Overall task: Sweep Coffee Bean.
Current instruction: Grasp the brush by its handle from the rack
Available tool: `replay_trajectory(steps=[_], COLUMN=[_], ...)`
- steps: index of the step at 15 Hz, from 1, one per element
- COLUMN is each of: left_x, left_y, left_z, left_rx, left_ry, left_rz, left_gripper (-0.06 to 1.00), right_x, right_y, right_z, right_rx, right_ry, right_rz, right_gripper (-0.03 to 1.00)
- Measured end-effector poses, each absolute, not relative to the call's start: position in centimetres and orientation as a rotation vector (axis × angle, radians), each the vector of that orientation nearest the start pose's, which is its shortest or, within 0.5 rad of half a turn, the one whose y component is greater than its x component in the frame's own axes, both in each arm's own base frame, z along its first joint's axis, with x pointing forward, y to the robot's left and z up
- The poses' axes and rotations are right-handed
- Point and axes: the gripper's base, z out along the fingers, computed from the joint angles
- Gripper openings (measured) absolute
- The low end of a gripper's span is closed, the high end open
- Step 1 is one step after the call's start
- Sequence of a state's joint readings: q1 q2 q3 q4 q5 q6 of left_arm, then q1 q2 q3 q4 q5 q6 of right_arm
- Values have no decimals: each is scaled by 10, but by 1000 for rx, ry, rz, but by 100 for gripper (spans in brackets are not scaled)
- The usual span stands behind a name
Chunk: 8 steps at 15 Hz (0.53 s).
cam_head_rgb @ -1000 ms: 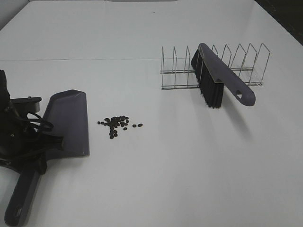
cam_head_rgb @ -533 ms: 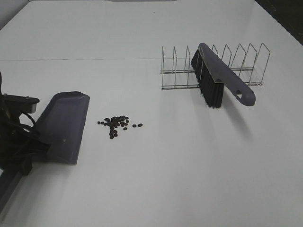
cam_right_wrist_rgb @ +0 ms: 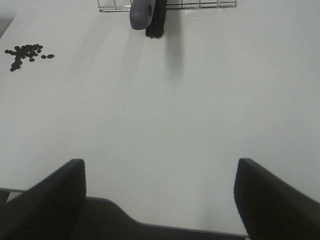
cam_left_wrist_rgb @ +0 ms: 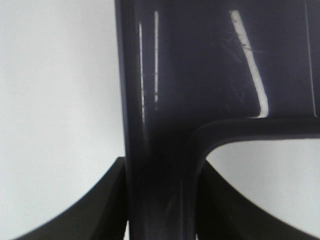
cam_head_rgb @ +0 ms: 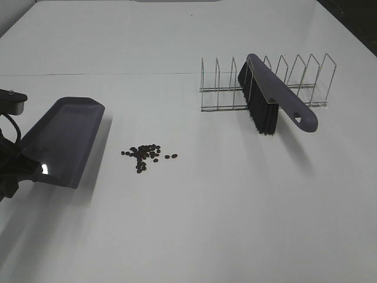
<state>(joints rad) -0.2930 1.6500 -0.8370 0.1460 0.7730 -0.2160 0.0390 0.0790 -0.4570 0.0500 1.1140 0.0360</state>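
While the left gripper [cam_left_wrist_rgb: 160,200] is clamped hard on the neck of the purple dustpan [cam_left_wrist_rgb: 215,65], both dark fingers [cam_left_wrist_rgb: 107,200] press against the handle from either side, with no gap showing. From the high camera that gripper [cam_head_rgb: 9,171] sits right at the left edge, and the dustpan [cam_head_rgb: 62,141] it carries is tilted rather than lying flat. There's a bright glint on the glossy plastic and a soft shadow on the white table [cam_head_rgb: 235,206] on the side towards the beans.

Over to the right gripper [cam_right_wrist_rgb: 160,180]: jaws spread wide, nothing between them, just bare table below. It does not show in the high view.

Now the coffee beans [cam_head_rgb: 147,154]: a loose little cluster of dark ovals on the table, near the dustpan's right side but clear of it, nothing touching them. A couple of strays lie just off the cluster's right end. The right wrist camera picks up the same beans [cam_right_wrist_rgb: 26,54] well away from its open fingers.

Further right, well apart from the beans, the purple brush [cam_head_rgb: 274,103] leans in a wire rack [cam_head_rgb: 306,76], black bristles pointing down, its handle end with the hanging hole towards the near side. The brush [cam_right_wrist_rgb: 147,12] and the rack [cam_right_wrist_rgb: 200,5] are also in the right wrist view, far from the gripper.
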Motion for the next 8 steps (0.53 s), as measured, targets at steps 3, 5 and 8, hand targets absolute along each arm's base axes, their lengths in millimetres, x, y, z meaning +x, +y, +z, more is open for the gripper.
replay_trajectory(steps=[3, 5, 8], left_x=[249, 246, 251], left_y=[-66, -65, -68], left_z=[150, 147, 146], left_rx=[343, 351, 348], left_ry=[3053, 3048, 2987], left_rz=[134, 126, 93], left_gripper=[34, 34, 34], right_x=[1, -4, 1], right_y=[4, 4, 4], right_z=[283, 295, 313], right_rx=[90, 98, 103], right_ry=[2144, 2105, 2161], right_rz=[157, 165, 155], right_gripper=[76, 76, 76])
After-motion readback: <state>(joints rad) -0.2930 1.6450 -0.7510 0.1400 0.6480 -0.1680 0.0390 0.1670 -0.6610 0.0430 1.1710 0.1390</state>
